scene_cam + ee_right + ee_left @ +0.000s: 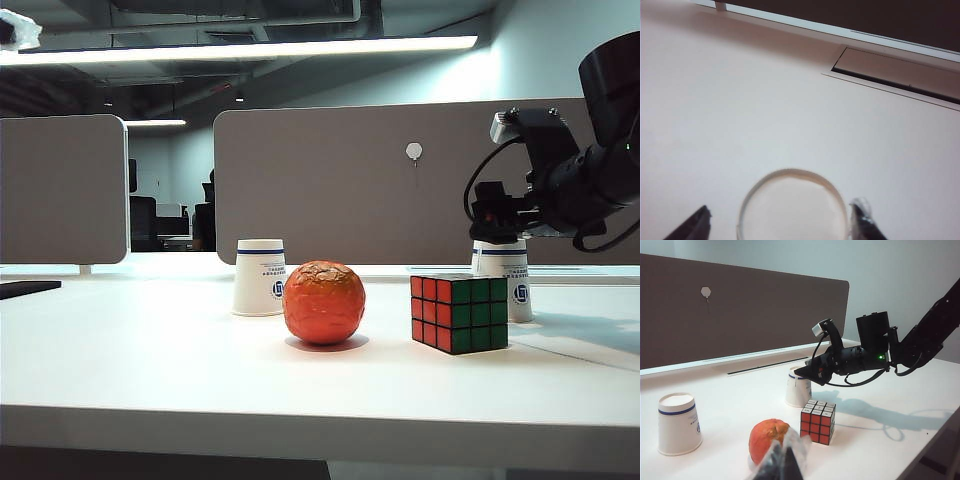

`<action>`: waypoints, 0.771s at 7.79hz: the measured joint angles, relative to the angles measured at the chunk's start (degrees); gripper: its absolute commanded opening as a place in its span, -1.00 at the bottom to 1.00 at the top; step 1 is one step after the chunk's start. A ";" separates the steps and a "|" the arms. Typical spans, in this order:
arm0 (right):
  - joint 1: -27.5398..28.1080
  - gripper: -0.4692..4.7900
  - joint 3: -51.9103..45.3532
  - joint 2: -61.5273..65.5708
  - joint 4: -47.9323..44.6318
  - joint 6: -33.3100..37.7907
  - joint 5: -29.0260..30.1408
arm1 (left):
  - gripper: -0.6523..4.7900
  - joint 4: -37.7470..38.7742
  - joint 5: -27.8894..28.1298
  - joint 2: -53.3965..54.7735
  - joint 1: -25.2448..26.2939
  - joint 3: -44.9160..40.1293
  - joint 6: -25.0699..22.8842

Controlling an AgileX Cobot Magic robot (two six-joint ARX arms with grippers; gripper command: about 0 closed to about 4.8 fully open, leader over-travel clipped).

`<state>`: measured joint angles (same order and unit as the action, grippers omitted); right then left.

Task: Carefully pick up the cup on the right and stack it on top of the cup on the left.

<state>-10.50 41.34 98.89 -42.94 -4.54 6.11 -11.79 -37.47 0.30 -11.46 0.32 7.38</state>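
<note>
Two paper cups stood upside down on the white table (pixel 150 400), and I had the right gripper (pixel 780 226) down over the right cup (pixel 505 275), its fingers (pixel 692 227) spread to either side of the upturned base with a gap showing on both flanks, so nothing was pinched yet. That cup sat just behind the Rubik's cube (pixel 458 312) in the exterior view; the left cup (pixel 259 277) waited well apart, with the orange ball (pixel 323 302) between them. I judged the thin wall the chief risk: too hard a squeeze would buckle it, too soft and it would slip on the lift. An uneven closing could shove the cup against the cube. Carrying it low across could knock the ball. My left gripper (pixel 782 465) hung back near the ball, its jaws shut on nothing.
</note>
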 measured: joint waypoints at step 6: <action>0.00 0.82 0.02 1.73 -1.29 0.00 0.00 | -0.78 -0.02 -0.02 -0.02 0.00 0.02 0.00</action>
<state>-10.50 41.36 100.62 -44.23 -4.54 6.11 -11.81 -37.50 0.27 -11.46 0.34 7.38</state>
